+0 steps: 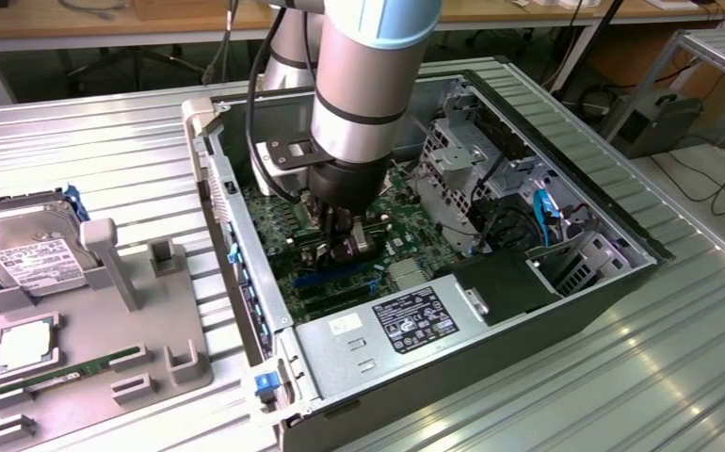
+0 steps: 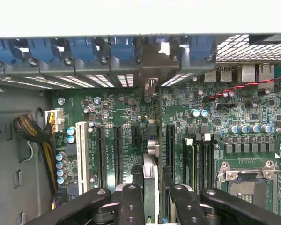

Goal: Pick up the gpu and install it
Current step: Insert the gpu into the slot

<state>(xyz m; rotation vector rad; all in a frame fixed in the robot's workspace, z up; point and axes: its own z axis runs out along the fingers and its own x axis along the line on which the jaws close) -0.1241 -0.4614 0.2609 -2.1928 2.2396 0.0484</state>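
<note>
From across the room, the big robot arm reaches down into the open computer case [image 1: 595, 273]. Its gripper [image 1: 347, 237] is low over the green motherboard [image 1: 290, 229], right in the middle of the case. Something dark and thin sits between the fingers, but from here it is hard to tell what it is. On the exterior view's left a grey tray [image 1: 99, 363] rests on the table. A hard drive [image 1: 30, 254] and a RAM stick [image 1: 68, 372] lie in it. I see no black card on that tray, so I think the gpu is already picked up.

From the wrist camera, the two black fingers [image 2: 131, 206] squeeze a thin card standing on its edge. That must be the gpu [image 2: 150, 173]. Its silver end points toward the slot covers [image 2: 122, 49] with blue clips at the back of the case. The card is lined up with the long black slots [image 2: 118, 154] on the board. I cannot tell if it is pushed all the way in. So the picking up is done, and the putting in is partway there.
</note>
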